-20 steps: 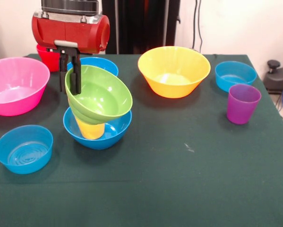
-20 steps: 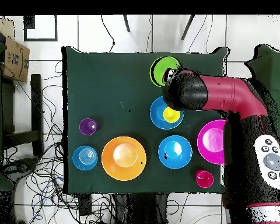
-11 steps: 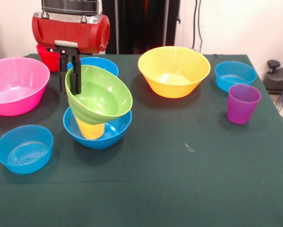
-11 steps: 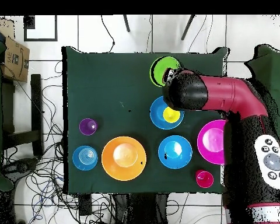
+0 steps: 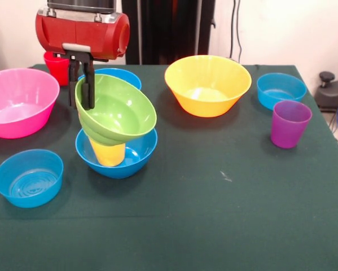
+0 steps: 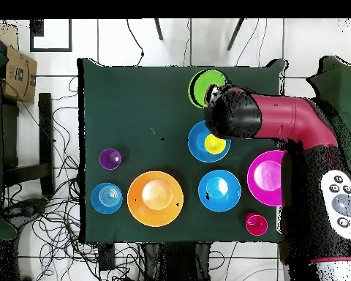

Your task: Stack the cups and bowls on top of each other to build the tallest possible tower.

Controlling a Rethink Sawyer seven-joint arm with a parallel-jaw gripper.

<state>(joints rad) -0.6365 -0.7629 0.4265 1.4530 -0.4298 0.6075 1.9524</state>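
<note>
Lime-green plastic fills the claw [image 5: 85, 96]: its black fingers pinch the upper rim of the green bowl [image 5: 117, 110], which hangs tilted with its mouth turned away from the claw and its base well clear of the yellow cup [image 5: 109, 153], nearer the front. That cup stands inside a blue bowl [image 5: 136, 160] lower down and further back, the start of the tower.

The main risk, as I judge it, is letting go too early. Released like this, the green bowl could drop to the cloth in front of the cup; it needs levelling and centring first. A sideways drag once the base bears on the cup could also shove the base bowl across the green cloth of the surface [image 5: 225, 226].

Far behind the claw sit another blue bowl [image 5: 123, 75] and the red cup [image 5: 57, 68], and the pink bowl [image 5: 16, 101] lies back on the claw's side. In front, a light-blue bowl [image 5: 29, 176] sits near the surface's edge. Away on the bowl's open side the cloth is bare, with the yellow-orange bowl [image 5: 207, 84], purple cup [image 5: 290, 123] and a second light-blue bowl [image 5: 280, 89] well apart.
</note>
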